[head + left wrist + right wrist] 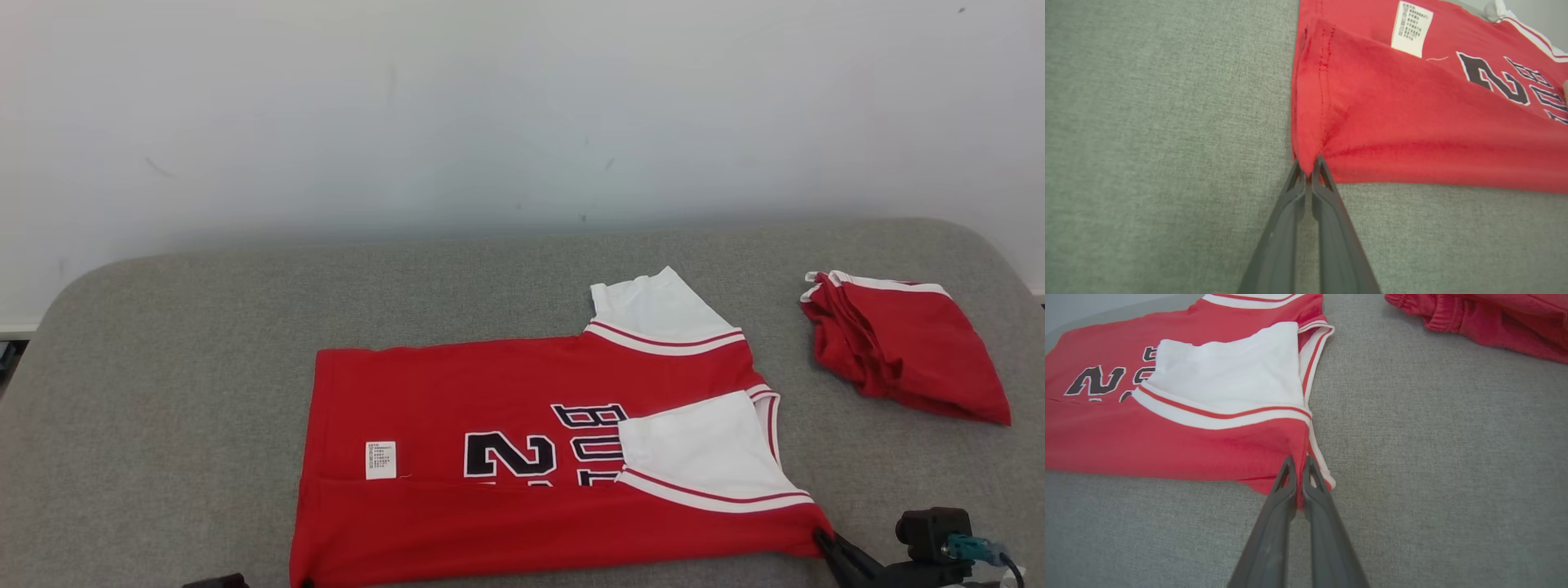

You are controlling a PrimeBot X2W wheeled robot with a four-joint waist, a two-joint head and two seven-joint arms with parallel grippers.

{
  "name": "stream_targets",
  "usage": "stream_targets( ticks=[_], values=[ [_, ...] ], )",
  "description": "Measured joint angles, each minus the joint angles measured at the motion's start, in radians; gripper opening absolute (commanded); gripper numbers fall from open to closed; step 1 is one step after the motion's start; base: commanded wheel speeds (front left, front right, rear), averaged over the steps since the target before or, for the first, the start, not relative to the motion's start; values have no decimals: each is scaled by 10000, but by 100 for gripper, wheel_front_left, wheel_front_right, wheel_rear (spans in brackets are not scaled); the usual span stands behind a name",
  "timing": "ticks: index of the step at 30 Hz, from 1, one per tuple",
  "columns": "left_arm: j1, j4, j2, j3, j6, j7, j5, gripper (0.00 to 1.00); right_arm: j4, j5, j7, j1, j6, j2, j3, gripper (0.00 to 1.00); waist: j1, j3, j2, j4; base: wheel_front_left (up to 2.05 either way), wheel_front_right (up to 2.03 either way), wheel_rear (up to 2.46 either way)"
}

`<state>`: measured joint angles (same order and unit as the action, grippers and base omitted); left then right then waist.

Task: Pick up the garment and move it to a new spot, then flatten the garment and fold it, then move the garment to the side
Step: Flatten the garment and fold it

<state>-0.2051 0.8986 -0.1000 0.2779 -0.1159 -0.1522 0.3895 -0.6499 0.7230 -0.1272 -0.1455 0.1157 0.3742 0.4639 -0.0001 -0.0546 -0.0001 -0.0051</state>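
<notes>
Tapered dark fingers of the left gripper (pixel 1309 166) stand pressed together on the near-left hem corner of the jersey (pixel 1412 122). Those of the right gripper (pixel 1299 463) pinch its near-right corner, beside a white-trimmed edge. The jersey lies lengthwise on the near middle of the grey cushion (pixel 163 367) — hem left, sleeves right.

Judged progress: relocation and flattening look done and folding has begun. The near long edge is turned over onto the chest, carrying one white sleeve (pixel 702 449) across the black lettering (pixel 510 453), while the far sleeve (pixel 653 310) projects unfolded. Remaining: far-side fold, crosswise fold, shift aside.

The cloth is a soft matt knit, double-stitched at the hem, with a white care label (pixel 380 460). The cushion is coarsely woven, with rounded corners. A second red garment (pixel 906 343) lies bunched at the far right — well apart.
</notes>
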Motion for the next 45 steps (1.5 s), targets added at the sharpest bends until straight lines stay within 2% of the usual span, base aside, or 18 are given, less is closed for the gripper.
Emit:
stream_targets(
  ticks=[7, 8, 9, 10, 17, 24, 27, 29, 38, 45],
  values=[
    [153, -167, 2, 10, -8, 201, 17, 0, 174, 21, 318, 284, -13, 52, 27, 0, 0, 7, 1, 48, 0, 0, 0],
    [153, -190, -4, 6, -54, 217, 31, 25, 228, 105, 389, 309, -13, 52, 17, 48, 0, 15, 1, 55, 0, 0, 0],
    [153, -217, -12, 2, -73, 244, 56, 76, 282, 190, 412, 336, -15, 52, 8, 78, 0, 21, 1, 61, 0, 0, 0],
    [154, -249, -8, -21, -73, 259, 92, 100, 326, 226, 491, 347, -19, 52, -4, 100, 0, 28, 1, 67, 0, 0, 0],
    [204, -568, -65, -244, -73, 324, 295, 100, 805, 1016, 736, 469, -19, 69, -451, 100, 1, 24, 1, 96, 0, 0, 0],
    [413, -1703, -286, -443, -61, -104, 527, 100, 1964, 1599, 681, 768, -10, 226, -848, 100, 1, -22, 1, 107, 0, 0, 0],
    [410, -2336, -320, -554, 102, -545, 495, 100, 2474, 1565, 397, 743, -10, 328, -1001, 100, 1, -35, 1, 103, 0, 0, 0],
    [409, -2700, -410, -633, 374, -702, 326, 100, 2757, 1471, 211, 684, -15, 322, -1051, 100, 1, -41, 1, 63, 0, 0, 0],
    [816, -4017, -443, -809, 1379, -913, -234, 100, 3400, 546, -957, 541, -1003, 391, -1592, 100, 1, 12, 1, -103, 0, 0, 0],
    [1422, -4796, -437, -943, 1812, -951, -548, 100, 3940, 203, -1135, 783, -1588, 382, -1958, 100, 1, 84, 1, -189, 0, 0, 0]
  ],
)
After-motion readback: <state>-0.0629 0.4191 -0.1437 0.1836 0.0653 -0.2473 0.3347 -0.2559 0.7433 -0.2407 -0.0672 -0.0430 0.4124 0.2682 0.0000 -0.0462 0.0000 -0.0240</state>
